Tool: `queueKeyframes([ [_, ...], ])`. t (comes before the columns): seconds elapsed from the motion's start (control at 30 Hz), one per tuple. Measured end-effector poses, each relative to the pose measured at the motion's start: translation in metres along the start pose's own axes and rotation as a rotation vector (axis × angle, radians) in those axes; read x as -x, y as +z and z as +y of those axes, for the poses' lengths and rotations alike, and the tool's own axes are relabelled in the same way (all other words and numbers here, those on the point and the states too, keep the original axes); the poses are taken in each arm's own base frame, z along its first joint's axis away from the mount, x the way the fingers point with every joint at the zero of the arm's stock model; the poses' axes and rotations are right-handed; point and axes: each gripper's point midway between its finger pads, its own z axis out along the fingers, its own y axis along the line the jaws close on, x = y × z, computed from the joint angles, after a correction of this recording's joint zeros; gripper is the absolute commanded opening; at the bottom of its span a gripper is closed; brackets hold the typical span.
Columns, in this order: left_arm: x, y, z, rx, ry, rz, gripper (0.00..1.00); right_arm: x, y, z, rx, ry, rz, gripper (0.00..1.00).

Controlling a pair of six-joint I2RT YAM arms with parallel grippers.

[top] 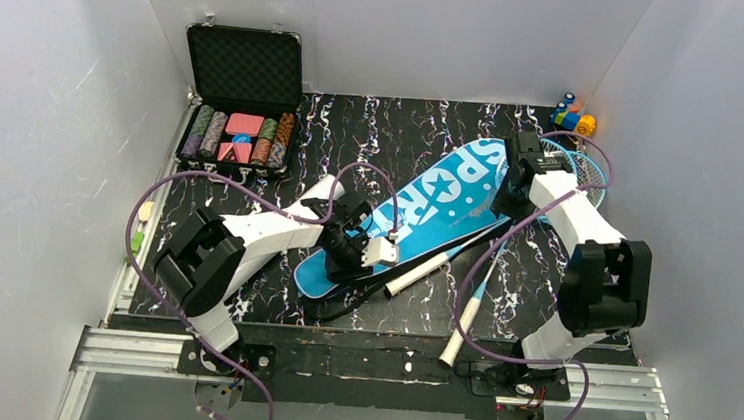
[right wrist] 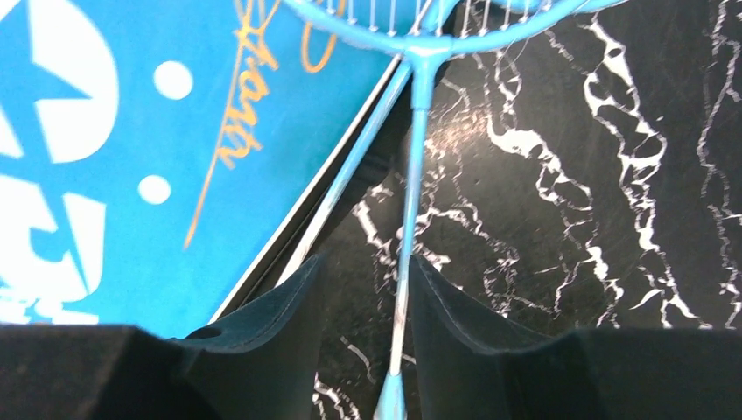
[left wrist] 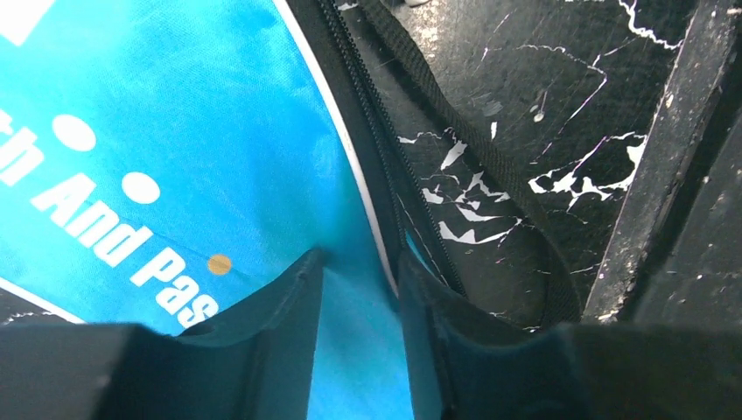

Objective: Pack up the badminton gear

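Observation:
The blue "SPORT" bag (top: pixel 439 200) lies slantwise mid-table, with its black strap (top: pixel 361 299) trailing off its near end. My left gripper (top: pixel 353 249) is open at that near end; in the left wrist view (left wrist: pixel 360 262) its fingers straddle the bag's (left wrist: pixel 157 131) zippered edge, with blue fabric between them. Two blue rackets have their heads (top: pixel 587 172) right of the bag and their white handles (top: pixel 461 327) (top: pixel 426 271) pointing near. My right gripper (top: pixel 510 186) (right wrist: pixel 365 262) is open around one racket shaft (right wrist: pixel 409 201), which lies against the right finger. The shuttlecocks are out of view, and the white tube lies partly under my left arm.
The open black case of poker chips (top: pixel 240 109) stands at the back left. Small coloured toy blocks (top: pixel 574 116) sit at the back right corner. White walls enclose three sides, and a metal rail (top: pixel 136 347) runs along the near edge.

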Motion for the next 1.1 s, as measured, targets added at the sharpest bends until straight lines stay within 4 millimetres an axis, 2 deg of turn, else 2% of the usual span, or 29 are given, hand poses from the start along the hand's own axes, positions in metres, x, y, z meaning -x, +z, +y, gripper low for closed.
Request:
queueKeyframes([
  [0.07, 0.001, 0.001, 0.001, 0.0, -0.006, 0.001, 0.0, -0.001, -0.009, 0.005, 0.051, 0.016, -0.004, 0.48],
  [0.2, 0.003, 0.001, 0.003, -0.003, -0.016, 0.01, 0.0, -0.011, -0.023, 0.019, 0.164, 0.044, 0.013, 0.48],
  [0.4, 0.002, -0.006, 0.008, 0.041, -0.049, 0.019, 0.0, -0.035, -0.035, 0.047, 0.325, 0.058, 0.093, 0.5],
  [0.47, 0.006, -0.017, 0.011, 0.082, -0.063, 0.011, 0.0, -0.043, -0.044, 0.059, 0.393, 0.063, 0.119, 0.51],
  [0.53, 0.015, -0.038, 0.016, 0.135, -0.082, -0.018, 0.0, -0.05, -0.057, 0.074, 0.467, 0.062, 0.142, 0.53],
  [0.6, 0.031, -0.068, 0.023, 0.206, -0.091, -0.081, 0.0, -0.058, -0.073, 0.091, 0.54, 0.051, 0.157, 0.54],
  [0.67, 0.054, -0.107, 0.03, 0.295, -0.094, -0.177, 0.0, -0.07, -0.091, 0.109, 0.615, 0.022, 0.18, 0.55],
  [0.77, 0.075, -0.145, 0.029, 0.365, -0.091, -0.278, 0.0, -0.092, -0.118, 0.135, 0.717, -0.016, 0.223, 0.56],
  [0.83, 0.077, -0.158, 0.025, 0.379, -0.102, -0.307, 0.0, -0.104, -0.135, 0.15, 0.777, -0.027, 0.25, 0.56],
  [0.93, 0.069, -0.161, 0.019, 0.367, -0.127, -0.29, 0.0, -0.118, -0.154, 0.163, 0.857, -0.004, 0.279, 0.57],
  [1.1, 0.056, -0.156, 0.013, 0.341, -0.157, -0.247, 0.0, -0.125, -0.154, 0.166, 0.89, 0.114, 0.314, 0.58],
])
